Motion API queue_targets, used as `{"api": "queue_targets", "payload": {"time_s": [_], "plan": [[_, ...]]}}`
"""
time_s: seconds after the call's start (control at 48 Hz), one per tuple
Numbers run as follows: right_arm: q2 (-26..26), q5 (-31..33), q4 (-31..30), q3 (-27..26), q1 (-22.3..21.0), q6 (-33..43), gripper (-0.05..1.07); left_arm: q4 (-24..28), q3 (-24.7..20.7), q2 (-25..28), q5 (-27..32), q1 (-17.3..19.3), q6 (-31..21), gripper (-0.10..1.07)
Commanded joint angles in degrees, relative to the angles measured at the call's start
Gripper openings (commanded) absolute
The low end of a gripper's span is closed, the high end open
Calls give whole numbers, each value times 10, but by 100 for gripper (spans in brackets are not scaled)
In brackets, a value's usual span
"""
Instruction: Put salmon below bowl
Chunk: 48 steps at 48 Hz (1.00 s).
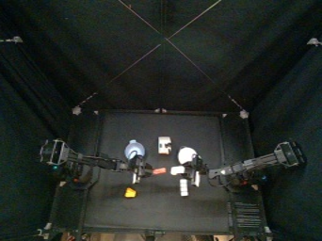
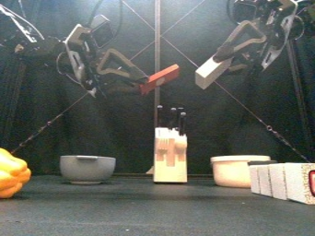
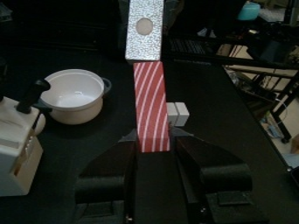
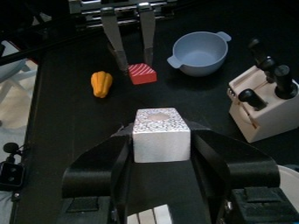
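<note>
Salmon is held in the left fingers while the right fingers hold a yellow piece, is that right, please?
Not quite: the right fingers hold a white block, as the right wrist view shows; the yellow piece lies on the table. The salmon is in the left fingers.

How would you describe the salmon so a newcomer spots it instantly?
Find the left gripper, raised above the table. The salmon is the reddish-pink striped strip between its jaws. The right gripper holds a white speckled block instead, and the yellow piece lies on the table.
</note>
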Motion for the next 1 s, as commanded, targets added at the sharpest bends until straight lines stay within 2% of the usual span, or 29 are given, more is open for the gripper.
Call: {"api": "queue_targets", "payload": {"time_s": [0.0, 0.354, 0.458, 0.75, 0.854, 0.979], "plan": [[-8, 2, -2, -6, 0, 0, 53, 0, -10, -3, -6, 0, 1, 58], [-8, 2, -1, -5, 3, -1, 53, 1, 13, -18, 17, -1, 1, 58], [-8, 2, -1, -5, 3, -1, 53, 7, 35, -33, 51, 0, 2, 58], [-8, 2, -1, -5, -1, 0, 53, 18, 113, -134, 176, -11, -2, 58], [-7, 2, -1, -5, -1, 0, 53, 5, 139, -166, 213, -21, -3, 58], [-7, 2, -1, -5, -1, 0, 53, -19, 159, -173, 247, -33, -3, 58]]}}
